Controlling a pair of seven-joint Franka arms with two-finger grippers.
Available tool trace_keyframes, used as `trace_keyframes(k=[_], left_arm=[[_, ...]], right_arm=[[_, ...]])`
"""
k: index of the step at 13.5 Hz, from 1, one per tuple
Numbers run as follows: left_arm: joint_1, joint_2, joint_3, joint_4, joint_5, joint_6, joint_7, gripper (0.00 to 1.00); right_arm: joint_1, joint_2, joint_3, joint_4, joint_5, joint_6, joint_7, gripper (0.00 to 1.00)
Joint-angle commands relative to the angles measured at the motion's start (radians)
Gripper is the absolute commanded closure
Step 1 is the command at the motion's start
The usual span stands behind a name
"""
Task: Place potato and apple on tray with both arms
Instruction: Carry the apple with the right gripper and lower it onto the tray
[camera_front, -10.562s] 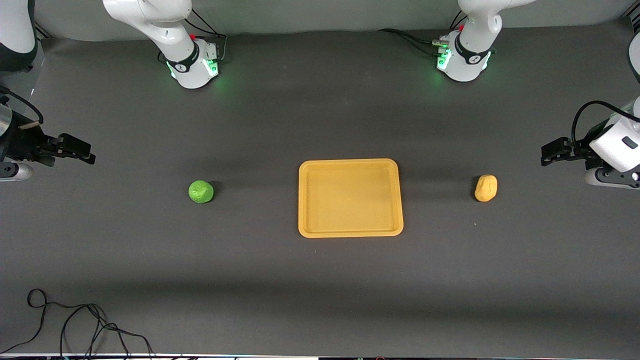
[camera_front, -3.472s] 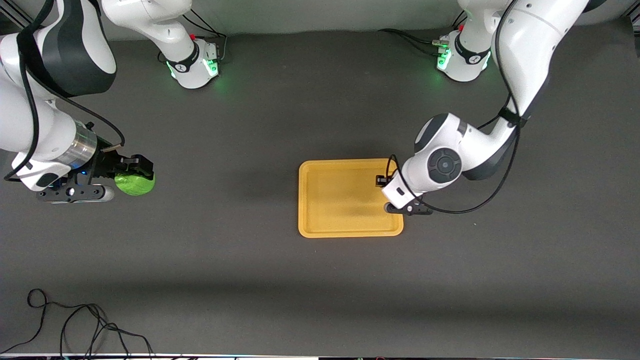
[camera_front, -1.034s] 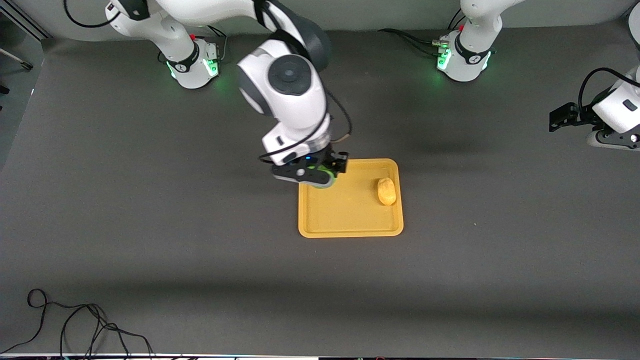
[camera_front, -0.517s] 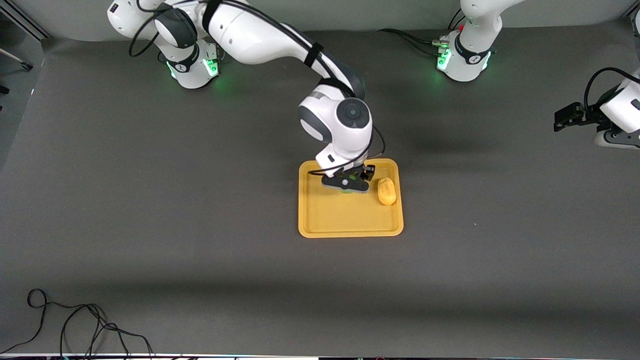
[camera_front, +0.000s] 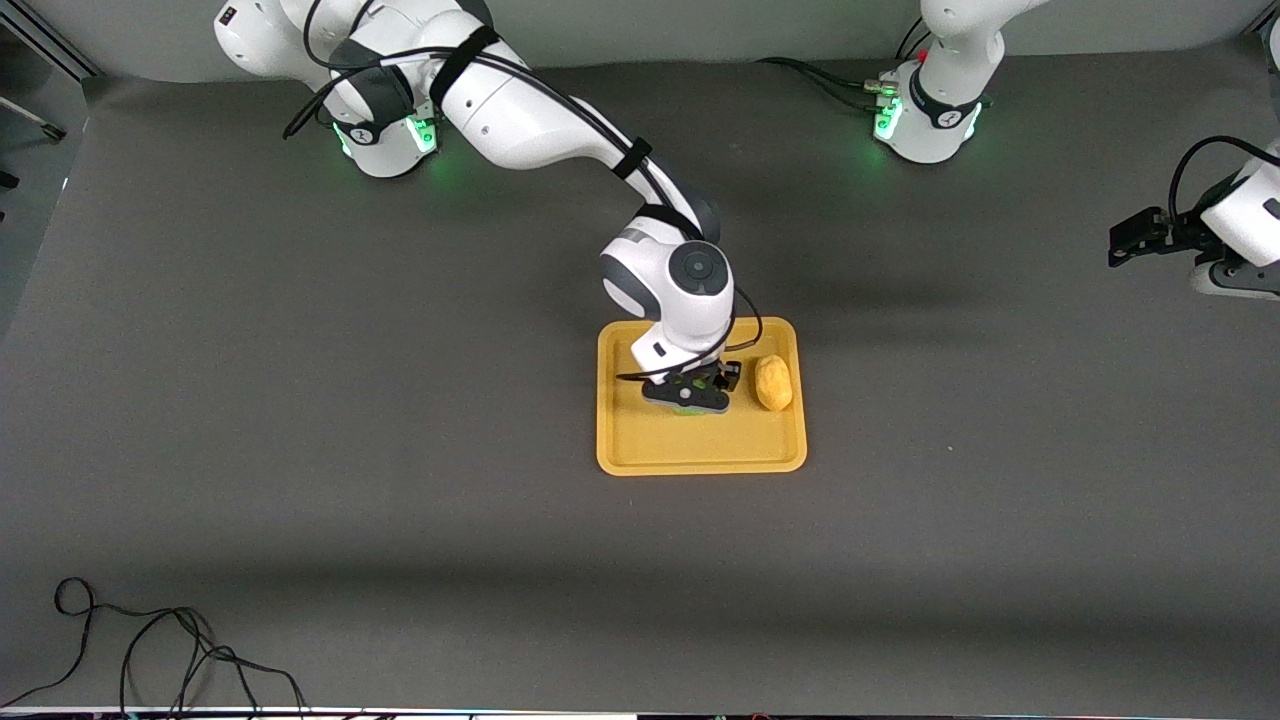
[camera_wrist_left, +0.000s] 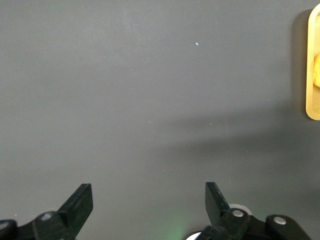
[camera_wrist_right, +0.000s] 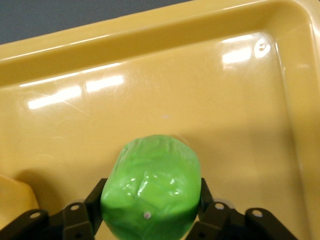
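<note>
Right hand (camera_front: 690, 392) has lowered, releasing apple (camera_wrist_right: 151, 186) onto tray (camera_front: 700, 455).

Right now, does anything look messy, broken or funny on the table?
Nothing stands out. The potato lies whole on the tray, which sits flat and straight. The right gripper is low over the tray, its jaws opening around the apple, which looks unharmed. The left gripper waits open over the left arm's end of the table.
</note>
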Motion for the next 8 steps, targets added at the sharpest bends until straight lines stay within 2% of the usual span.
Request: trace_keyframes(k=[1,2,3,8], left_arm=[[-0.184,-0.017,0.181,-0.008,-0.006,0.007,0.007,0.00],[-0.272,-0.017,0.264,-0.004,-0.006,0.006,0.003,0.00],[-0.331,-0.015,0.312,0.001,-0.006,0.001,-0.006,0.00],[-0.437,0.078,0.360,0.091,0.016,-0.010,-0.052,0.00]], right_arm=[[-0.005,-0.001,-0.003,0.041,-0.013,-0.009,0.016,0.00],[-0.007,-0.042,-0.005,0.038,-0.007,-0.028,0.016,0.00],[-0.007,-0.078,-0.005,0.041,-0.006,-0.085,0.015,0.00],[-0.054,-0.353,-0.007,0.049,0.005,-0.412,0.002,0.00]])
